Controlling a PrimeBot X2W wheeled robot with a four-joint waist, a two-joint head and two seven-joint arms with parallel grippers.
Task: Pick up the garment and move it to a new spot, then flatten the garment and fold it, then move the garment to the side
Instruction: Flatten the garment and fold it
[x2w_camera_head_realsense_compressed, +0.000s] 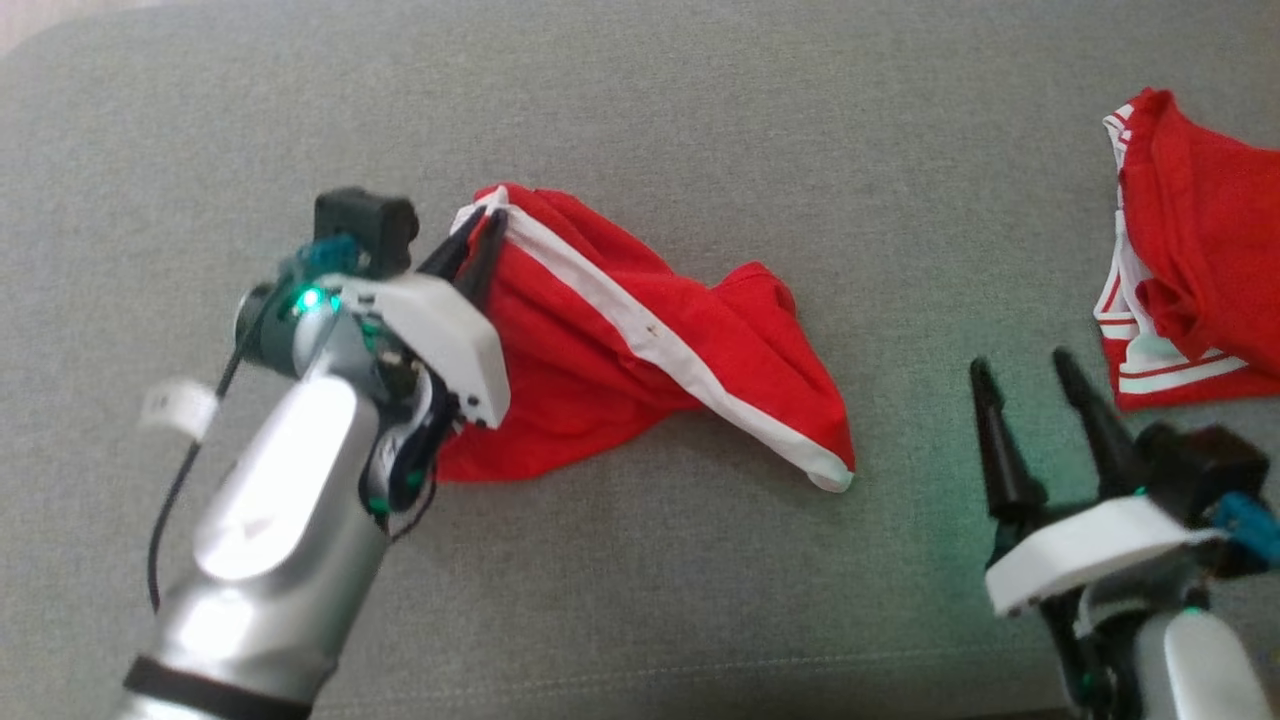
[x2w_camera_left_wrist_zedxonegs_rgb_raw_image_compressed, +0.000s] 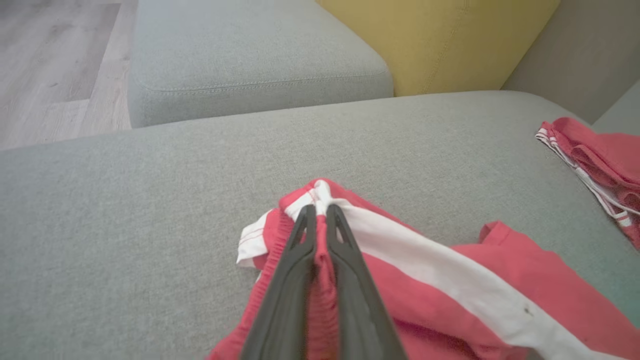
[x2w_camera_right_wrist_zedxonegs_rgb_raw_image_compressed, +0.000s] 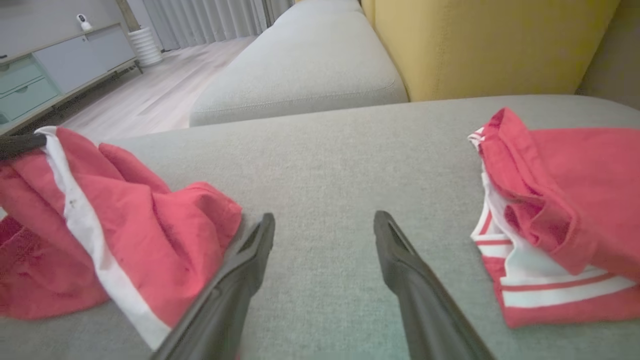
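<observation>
A red garment (x2w_camera_head_realsense_compressed: 620, 350) with a white side stripe lies crumpled on the grey couch cushion (x2w_camera_head_realsense_compressed: 650, 110), left of centre. My left gripper (x2w_camera_head_realsense_compressed: 478, 232) is shut on its upper left corner, at the waistband edge; the left wrist view shows the same garment (x2w_camera_left_wrist_zedxonegs_rgb_raw_image_compressed: 450, 280) with both fingers (x2w_camera_left_wrist_zedxonegs_rgb_raw_image_compressed: 345, 250) pinching red and white cloth. The pinched corner is lifted slightly off the cushion. My right gripper (x2w_camera_head_realsense_compressed: 1020, 385) stands open above bare cushion to the right of the garment, nothing between its fingers (x2w_camera_right_wrist_zedxonegs_rgb_raw_image_compressed: 400, 250). In the right wrist view the garment (x2w_camera_right_wrist_zedxonegs_rgb_raw_image_compressed: 125, 225) is at the left.
A second red garment (x2w_camera_head_realsense_compressed: 1190, 250) with white stripes lies folded at the cushion's right edge, also visible as a red folded garment (x2w_camera_right_wrist_zedxonegs_rgb_raw_image_compressed: 565, 210) in the right wrist view. A yellow backrest (x2w_camera_right_wrist_zedxonegs_rgb_raw_image_compressed: 490, 45) and another grey cushion (x2w_camera_right_wrist_zedxonegs_rgb_raw_image_compressed: 305, 70) lie beyond. Wooden floor (x2w_camera_left_wrist_zedxonegs_rgb_raw_image_compressed: 50, 65) is past the cushion's left end.
</observation>
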